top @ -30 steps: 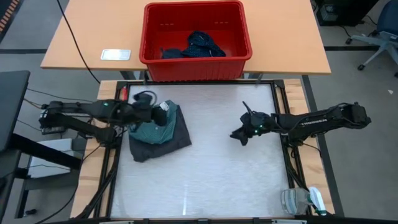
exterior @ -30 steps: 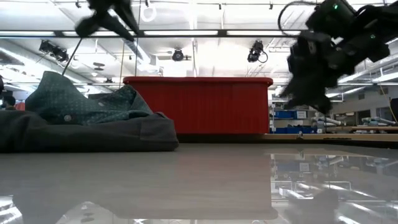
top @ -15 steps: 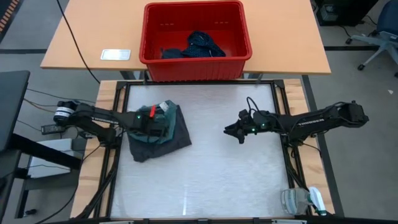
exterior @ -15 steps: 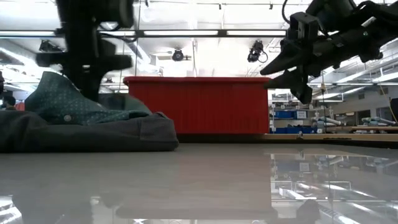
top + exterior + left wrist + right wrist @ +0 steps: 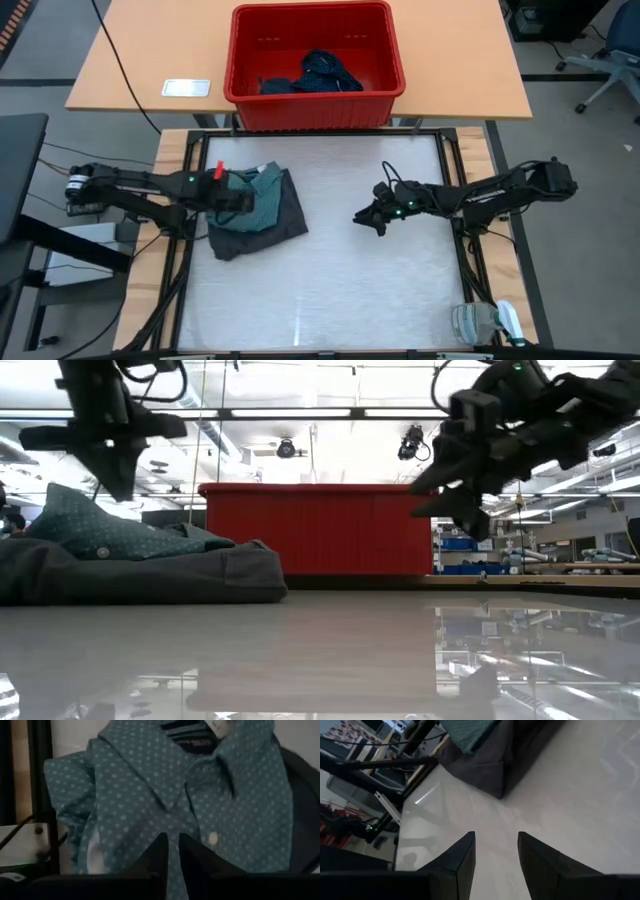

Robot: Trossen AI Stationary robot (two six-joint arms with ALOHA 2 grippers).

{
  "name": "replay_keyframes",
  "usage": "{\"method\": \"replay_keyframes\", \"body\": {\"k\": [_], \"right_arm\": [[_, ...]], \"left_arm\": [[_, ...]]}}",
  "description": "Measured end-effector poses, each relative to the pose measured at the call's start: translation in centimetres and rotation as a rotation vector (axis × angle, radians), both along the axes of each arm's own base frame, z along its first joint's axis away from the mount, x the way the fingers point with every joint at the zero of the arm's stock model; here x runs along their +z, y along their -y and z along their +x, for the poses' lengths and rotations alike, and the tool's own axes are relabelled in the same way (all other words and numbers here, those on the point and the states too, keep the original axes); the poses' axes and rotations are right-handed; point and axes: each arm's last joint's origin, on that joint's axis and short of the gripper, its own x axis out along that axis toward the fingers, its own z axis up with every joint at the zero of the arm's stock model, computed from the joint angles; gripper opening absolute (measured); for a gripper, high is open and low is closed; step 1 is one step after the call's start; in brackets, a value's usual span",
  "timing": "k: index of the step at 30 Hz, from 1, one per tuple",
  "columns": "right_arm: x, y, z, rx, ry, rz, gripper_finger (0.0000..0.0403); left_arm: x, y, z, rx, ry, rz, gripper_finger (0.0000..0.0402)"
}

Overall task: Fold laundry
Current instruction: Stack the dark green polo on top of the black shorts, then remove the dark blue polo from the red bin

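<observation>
The left tool [image 5: 237, 199], fingers nearly together, hovered over the teal shirt [image 5: 262, 203] near the tabletop's [image 5: 340, 270] left edge; the right tool [image 5: 372, 217], spread, hung over bare centre.

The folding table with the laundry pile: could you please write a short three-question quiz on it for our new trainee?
1. True or false: the teal dotted shirt lies on top of the charcoal grey piece.
2. Which holds the navy dotted piece: A the red basket, B the white table, C a gripper?
3. Which gripper hangs over the shirt's collar?

Key: 1 true. 2 A. 3 the left gripper, fingers nearly together; the right gripper waits open over bare table.
</observation>
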Motion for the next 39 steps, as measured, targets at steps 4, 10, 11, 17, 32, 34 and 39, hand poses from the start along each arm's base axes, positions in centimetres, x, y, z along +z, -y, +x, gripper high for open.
{"method": "replay_keyframes", "body": {"k": [4, 10, 11, 17, 32, 34, 39], "right_arm": [[0.6, 0.1, 2.9, 0.047, -0.007, -0.007, 0.0154], [1.2, 0.7, 8.9, 0.096, -0.005, -0.098, 0.0154], [1.3, 0.8, 10.0, 0.114, 0.001, -0.115, 0.0154], [1.4, 2.5, 16.2, 0.179, 0.058, -0.225, 0.0154], [-5.3, 4.4, 19.0, 0.004, -0.254, -0.157, 0.0154], [-5.8, 3.2, 19.5, 0.091, -0.210, -0.103, 0.0154], [-5.4, -0.1, 20.9, 0.452, -0.111, 0.015, 0.0154]], "left_arm": [[-2.3, 1.0, -0.9, -0.014, -0.086, -0.058, 0.0038], [-6.7, 2.4, -0.7, 0.017, 0.004, -0.202, 0.0024], [-7.0, 2.5, -0.7, 0.017, 0.020, -0.214, 0.0023], [-6.8, 2.8, -0.6, 0.021, 0.042, -0.224, 0.0020], [2.4, 2.8, 1.3, -0.238, 0.200, -0.006, 0.0020], [3.6, 2.7, 1.4, -0.293, 0.208, 0.041, 0.0020], [5.6, 2.5, 1.6, -0.409, 0.209, 0.164, 0.0020]]}}
